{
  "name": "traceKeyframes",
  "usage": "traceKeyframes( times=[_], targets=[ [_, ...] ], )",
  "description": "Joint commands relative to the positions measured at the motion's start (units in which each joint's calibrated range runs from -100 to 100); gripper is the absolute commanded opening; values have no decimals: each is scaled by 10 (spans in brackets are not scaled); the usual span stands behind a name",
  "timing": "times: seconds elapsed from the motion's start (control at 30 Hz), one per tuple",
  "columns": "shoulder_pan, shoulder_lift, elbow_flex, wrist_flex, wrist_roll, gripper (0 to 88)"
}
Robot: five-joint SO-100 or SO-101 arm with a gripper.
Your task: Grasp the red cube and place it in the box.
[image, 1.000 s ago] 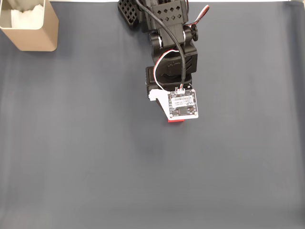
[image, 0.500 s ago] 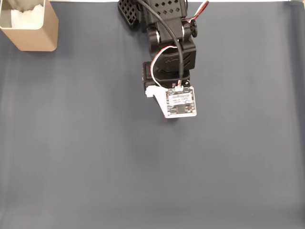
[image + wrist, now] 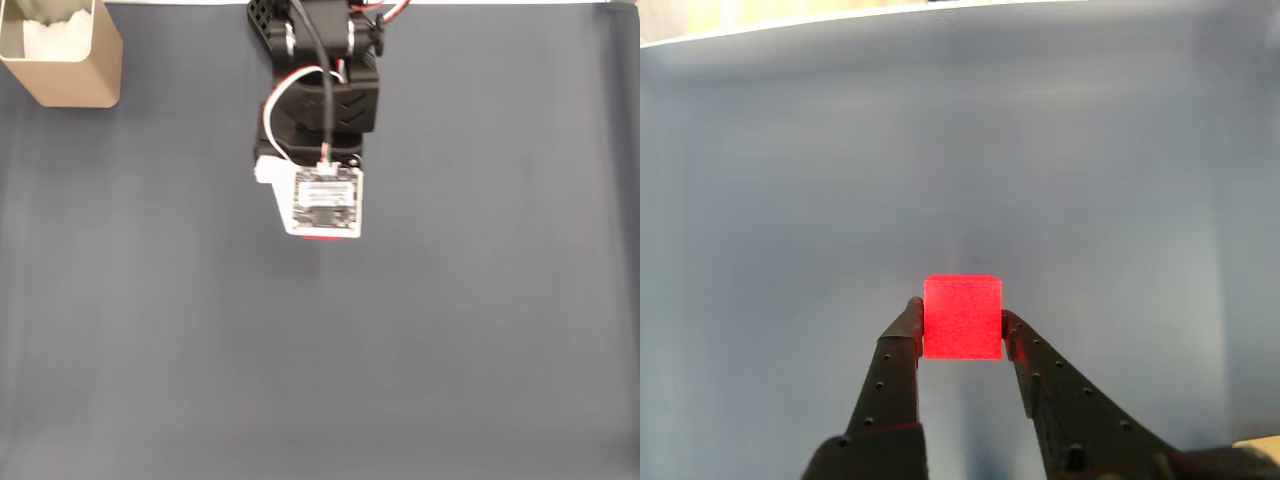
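The red cube [image 3: 962, 317] sits clamped between my two black fingers in the wrist view, held above the dark mat. My gripper [image 3: 962, 325] is shut on it. From the fixed view, the arm's white camera board covers the gripper, and just a thin red sliver of the cube [image 3: 320, 238] peeks out below the board. The box [image 3: 62, 52], beige with a pale inner wall, stands at the mat's top left corner, far left of the arm.
A dark blue-grey mat [image 3: 320, 360] covers the table. The arm's black base [image 3: 310, 30] rises at the top centre. White material lies inside the box.
The arm has swung left and slightly up in the fixed view, carrying the cube with it toward the box side.
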Motion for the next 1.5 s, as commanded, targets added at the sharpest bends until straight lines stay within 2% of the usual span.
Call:
traceKeyframes(
  times=[0.0, 0.43, 1.47],
  targets=[
    [35, -19, -65, 25, 12, 35],
    [157, -4, -172, 80, 40, 27],
    [386, 122, -372, 136, 27, 13]
  ],
)
